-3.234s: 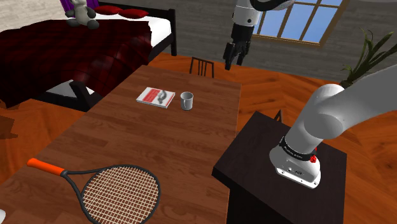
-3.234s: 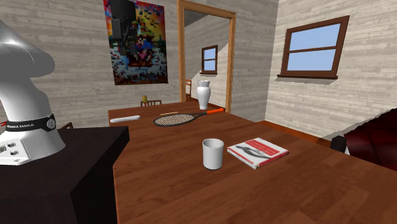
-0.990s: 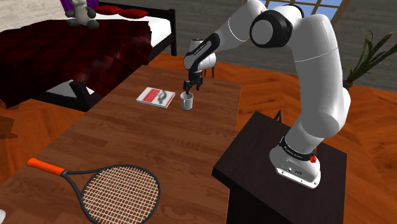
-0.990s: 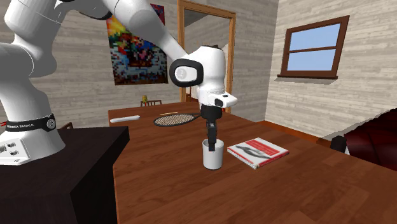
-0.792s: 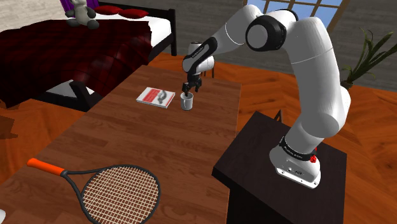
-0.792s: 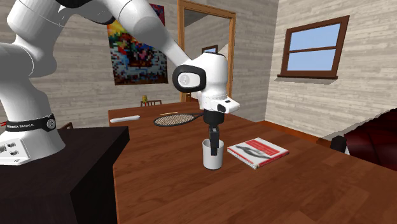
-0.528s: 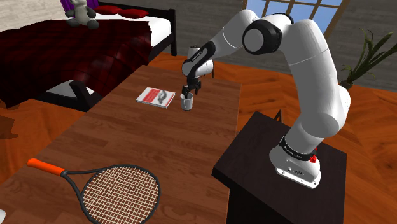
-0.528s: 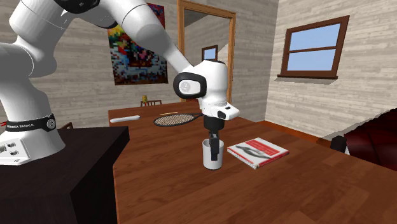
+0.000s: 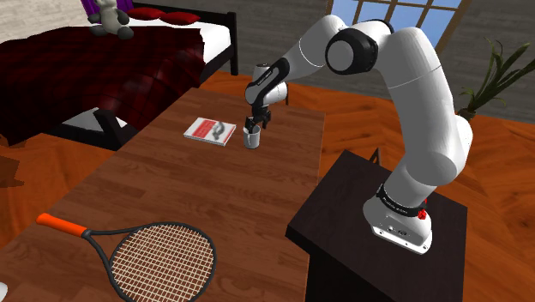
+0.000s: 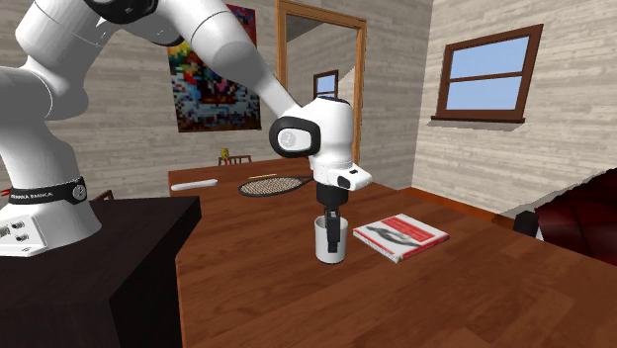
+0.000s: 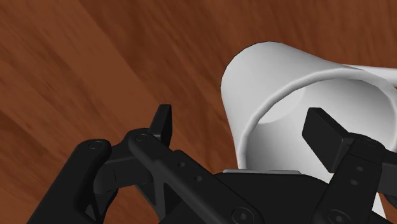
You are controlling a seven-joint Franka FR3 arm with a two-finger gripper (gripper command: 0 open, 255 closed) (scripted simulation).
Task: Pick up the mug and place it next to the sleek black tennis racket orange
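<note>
A white mug [image 9: 250, 140] [image 10: 330, 251] [image 11: 280, 83] stands upright on the wooden table [image 9: 214, 197], beside a red-and-white book [image 9: 210, 130] [image 10: 400, 235]. My black gripper [image 9: 252, 127] [image 10: 332, 227] [image 11: 245, 130] points down at the mug and is open. One finger [image 11: 162, 124] is outside the mug's wall and the other finger [image 11: 324, 135] is inside it, so they straddle the rim without clasping it. The black racket with an orange grip [image 9: 146, 253] [image 10: 282, 184] lies flat at the table's other end, far from the mug.
My dark stand [image 9: 377, 232] sits at the table's side. A bed with a dark red cover [image 9: 86, 69] is at the shoulder view's upper left. A white vase [image 10: 315, 146] stands beyond the racket, by a doorway.
The arm came down from high above the table to the mug. Over the last second the gripper sank lower over the rim, staying open. The mug has not moved.
</note>
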